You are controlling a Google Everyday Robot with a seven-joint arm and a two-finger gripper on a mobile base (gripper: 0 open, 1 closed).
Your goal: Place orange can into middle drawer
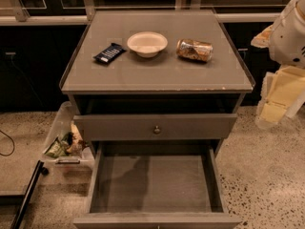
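Observation:
The orange can [194, 50] lies on its side on the cabinet top [157, 75], to the right of the white bowl. The middle drawer [155, 182] is pulled out at the bottom of the view, and its broad grey floor is bare. My gripper [278, 101] hangs at the right edge of the view, off the cabinet's right side and lower than the can. It is well apart from the can and holds nothing that I can see.
A white bowl [147, 43] and a dark blue snack packet [109, 53] sit left of the can. The grey drawer front with a round knob [157, 129] is closed above the open drawer. A clear bin of snack bags [64, 144] stands on the floor at left.

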